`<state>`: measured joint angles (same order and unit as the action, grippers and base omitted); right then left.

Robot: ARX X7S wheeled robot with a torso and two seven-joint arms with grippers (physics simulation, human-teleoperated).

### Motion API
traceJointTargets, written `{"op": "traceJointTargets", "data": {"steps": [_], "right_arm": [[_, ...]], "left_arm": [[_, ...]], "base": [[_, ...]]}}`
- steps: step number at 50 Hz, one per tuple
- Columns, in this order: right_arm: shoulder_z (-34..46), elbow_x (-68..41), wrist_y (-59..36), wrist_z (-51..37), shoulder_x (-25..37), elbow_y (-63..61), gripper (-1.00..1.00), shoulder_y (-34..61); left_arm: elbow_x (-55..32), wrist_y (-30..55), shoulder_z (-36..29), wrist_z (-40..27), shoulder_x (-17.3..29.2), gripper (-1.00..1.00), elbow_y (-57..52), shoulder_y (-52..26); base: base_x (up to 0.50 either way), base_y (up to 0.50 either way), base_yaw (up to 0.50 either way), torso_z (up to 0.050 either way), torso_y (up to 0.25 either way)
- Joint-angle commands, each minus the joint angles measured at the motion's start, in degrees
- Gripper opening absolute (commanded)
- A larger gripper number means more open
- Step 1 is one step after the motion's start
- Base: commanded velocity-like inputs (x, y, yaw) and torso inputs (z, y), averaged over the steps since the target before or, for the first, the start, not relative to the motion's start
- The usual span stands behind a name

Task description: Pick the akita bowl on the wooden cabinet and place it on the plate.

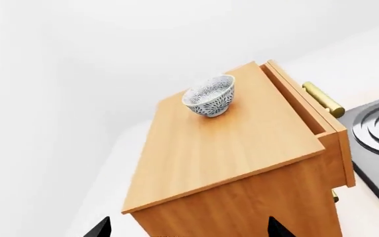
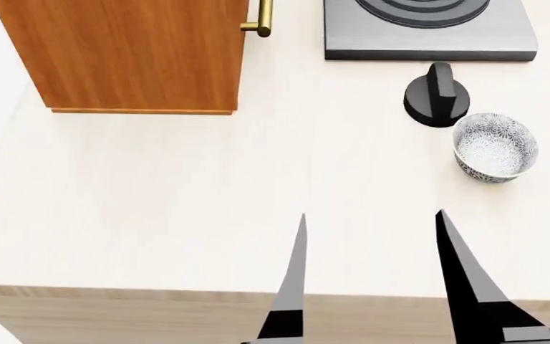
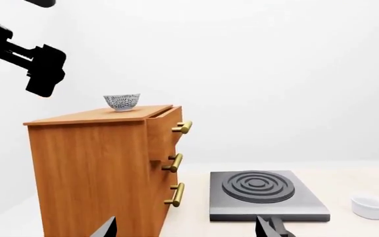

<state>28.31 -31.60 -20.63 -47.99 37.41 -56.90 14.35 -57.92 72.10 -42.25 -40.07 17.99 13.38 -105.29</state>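
Bowl [image 1: 209, 96] is sitting upright on the cabinet [image 1: 222, 158] top, toward the far end and well back from the near edge. Nothing's touching it. The left gripper [image 1: 188, 228] is hanging above and short of the near edge, jaws spread wide. Only the two black tips are showing, w/ the bowl lined up between them further on. My read: it's being held high and open so it can come down over the rim w/o clipping the cabinet.

The right gripper [image 3: 189, 228] is also spread and holding nothing. It's sitting low over the counter [image 2: 160, 201] and looking across at the cabinet's drawer side and the stove [image 3: 262, 195]. In that view the left arm [image 3: 25, 59] is showing as a dark shape up high, left of the bowl. The right is prob. parked out of the way — this looks like the left arm's job.

Watch out: there's a second patterned bowl [image 2: 495, 147] on the counter, right of a black knob [image 2: 435, 97]. It's a lookalike, not the one on the cabinet.

Hard to make out — the plate. No view is showing it for sure. There's a red-and-white sliver at the far-right edge of the right wrist view, just past a small white cup [image 3: 367, 206], but it's cut off, so can't tell. The head view is cropping the cabinet top, so the task bowl isn't visible there. The fingers [image 2: 464, 287] at the bottom of it are prob. the right gripper's.
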Motion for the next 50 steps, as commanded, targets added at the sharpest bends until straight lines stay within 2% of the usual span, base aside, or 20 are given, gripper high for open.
{"op": "traceJointTargets", "data": {"steps": [1,5,20,50], "right_arm": [[0.4,0.1,0.7,-0.1,0.3,0.4,1.00,-0.1],[0.9,0.2,0.3,-0.1,0.1,0.4,1.00,0.2],[0.6,1.1,2.6,-0.1,0.7,0.3,1.00,-0.6],[1.9,1.7,3.0,-0.3,1.1,0.6,1.00,-0.1]], "left_arm": [[0.4,-0.5,3.5,-3.0,0.0,1.00,6.0,-2.4],[-0.1,0.3,6.0,-6.9,1.3,1.00,5.3,-2.4],[-0.2,1.0,5.0,-8.2,1.5,1.00,2.5,-1.8],[-1.2,1.6,4.6,-8.3,1.7,1.00,1.0,-2.7]], "base": [[0.00,0.00,0.00,0.000,0.000],[0.00,0.00,0.00,0.000,0.000],[0.04,0.00,0.00,0.000,0.000],[0.50,-0.01,0.00,0.000,0.000]]}}
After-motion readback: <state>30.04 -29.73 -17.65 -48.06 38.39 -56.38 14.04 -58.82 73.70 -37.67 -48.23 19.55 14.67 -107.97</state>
